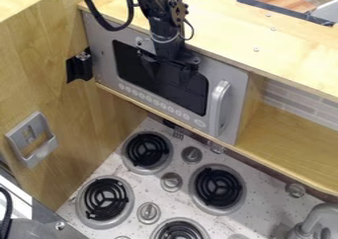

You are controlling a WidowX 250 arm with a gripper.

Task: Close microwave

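The gripper [167, 73] is hanging with its fingers spread, holding nothing, in front of the microwave door [158, 100], whose handle [219, 107] is standing to its right. The closing is looking all but done, the door lying about flush with its surround (whether it is latching, I cannot tell), so perhaps only a last press is remaining. Below the gripper the burners [147, 150] are sitting well apart, while the counter edge [221, 59] above is possibly limiting the arm's room.
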